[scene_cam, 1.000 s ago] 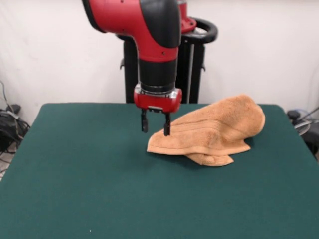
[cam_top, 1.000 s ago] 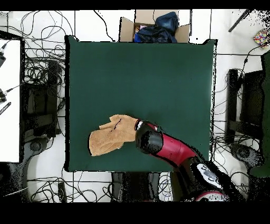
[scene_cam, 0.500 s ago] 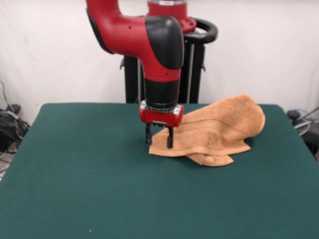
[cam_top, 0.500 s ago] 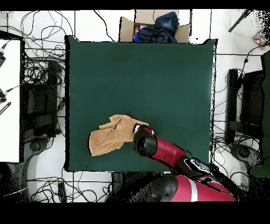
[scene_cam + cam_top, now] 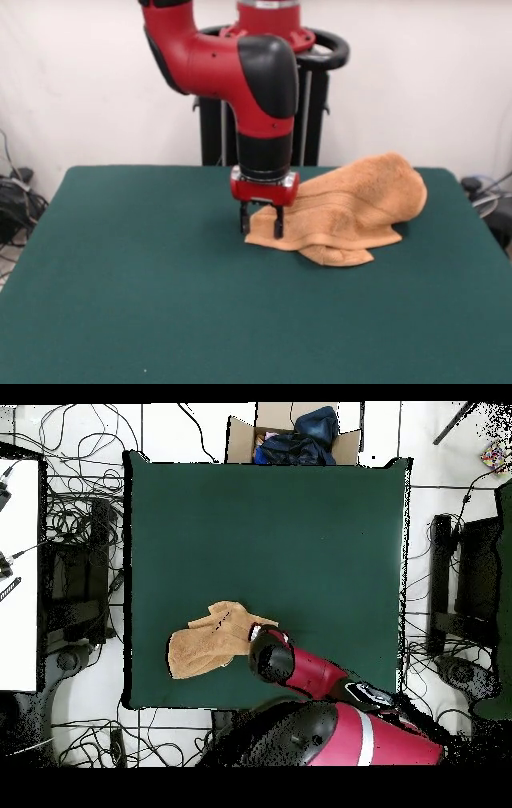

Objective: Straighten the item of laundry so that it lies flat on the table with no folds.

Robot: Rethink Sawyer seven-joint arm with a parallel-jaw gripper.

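While the gripper (image 5: 261,223) sits at the towel (image 5: 350,211) corner, jaws spread and holding nothing, check the fingers straddle the edge. Towel lies bunched near the pedestal side of the table (image 5: 144,288). Go low, pinch one layer only, then pull toward the table ctr; avoid snagging felt.

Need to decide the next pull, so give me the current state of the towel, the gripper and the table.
towel: bunched and folded, not flat, humped at its far end.
gripper: open, fingers down straddling the towel's corner edge.
table: green cloth, towel lies near the robot's side.
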